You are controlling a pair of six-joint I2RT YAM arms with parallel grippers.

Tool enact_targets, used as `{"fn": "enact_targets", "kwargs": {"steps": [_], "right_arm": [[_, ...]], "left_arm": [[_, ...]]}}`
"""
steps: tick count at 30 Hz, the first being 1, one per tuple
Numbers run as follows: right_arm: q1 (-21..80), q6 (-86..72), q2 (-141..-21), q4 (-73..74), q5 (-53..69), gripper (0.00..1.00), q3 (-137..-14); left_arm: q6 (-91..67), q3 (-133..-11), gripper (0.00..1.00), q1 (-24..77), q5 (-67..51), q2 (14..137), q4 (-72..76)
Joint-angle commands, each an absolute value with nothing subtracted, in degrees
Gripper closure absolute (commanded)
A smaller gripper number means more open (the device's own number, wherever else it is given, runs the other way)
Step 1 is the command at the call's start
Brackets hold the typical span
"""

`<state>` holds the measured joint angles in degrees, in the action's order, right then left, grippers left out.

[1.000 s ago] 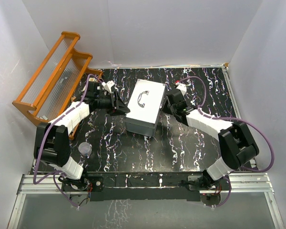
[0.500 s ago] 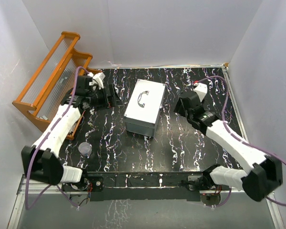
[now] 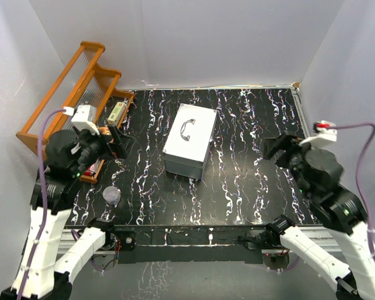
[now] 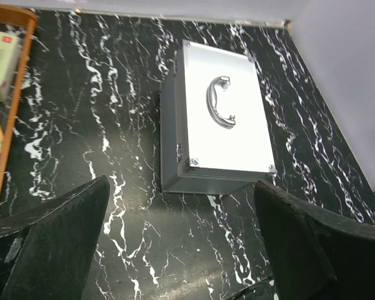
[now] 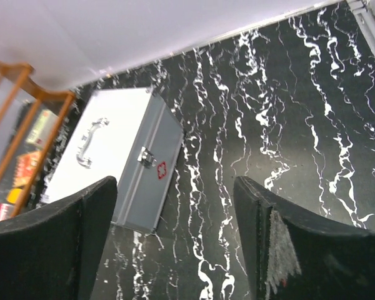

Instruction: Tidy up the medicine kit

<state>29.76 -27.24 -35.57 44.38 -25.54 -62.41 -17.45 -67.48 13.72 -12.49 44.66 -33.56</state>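
- The medicine kit [image 3: 189, 142] stands on the black, white-veined table [image 3: 250, 181], a little left of the middle and turned at a slant.
- Its lid is shut, and the curved handle [image 3: 187, 128] lies flat on top.
- The right wrist view shows the front wall, with a metal latch [image 5: 146, 157] and a small red label [image 5: 162, 167] just beside it. Whatever is on the label is too small to read.
- The left wrist view shows a side wall with a small metal fitting [image 4: 179, 152] under the lid's edge. No writing shows on the lid.
- The left gripper [image 3: 117, 141] hangs above the table to the left of the kit, well apart from it. Its jaws are spread wide, its fingers [image 4: 62, 237] frame the case from a distance, and it holds and touches nothing.
- The right gripper [image 3: 276, 149] hangs to the right of the kit, also well apart from it. Its jaws are released, with a broad gap between the fingers [image 5: 287, 244], and nothing is in them.
- An orange wooden rack [image 3: 69, 94] leans at the table's far left corner, with small boxes [image 3: 117, 111] lying at its foot.
- One pale box [image 4: 1, 56] carries print, but it is too blurred to read.
- A small clear round item [image 3: 112, 195] sits near the left front edge, apart from everything else.
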Motion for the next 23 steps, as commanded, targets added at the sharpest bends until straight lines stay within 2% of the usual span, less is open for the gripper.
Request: {"fn": "enact_targets", "kwargs": {"steps": [1, 5, 16, 23], "right_arm": [[29.66, -27.42, -29.82, 49.19, -25.78, 0.22, -65.13], [29.6, -27.92, -25.82, 51.82, -26.09, 0.02, -65.93], [29.57, -26.66, -27.48, 56.65, -25.91, 0.02, -74.3], [29.62, -26.68, -28.88, 56.14, -25.69, 0.02, -74.39]], "left_arm": [[-20.28, -66.3, 0.01, 13.81, -4.83, 39.81, -36.08], [-21.27, -65.84, 0.01, 13.85, -3.0, 35.51, -38.03], [-21.27, -72.73, 0.01, 13.8, -1.84, 32.36, -45.7], [-20.89, -73.24, 0.01, 13.86, -1.79, 31.7, -45.8]]}}
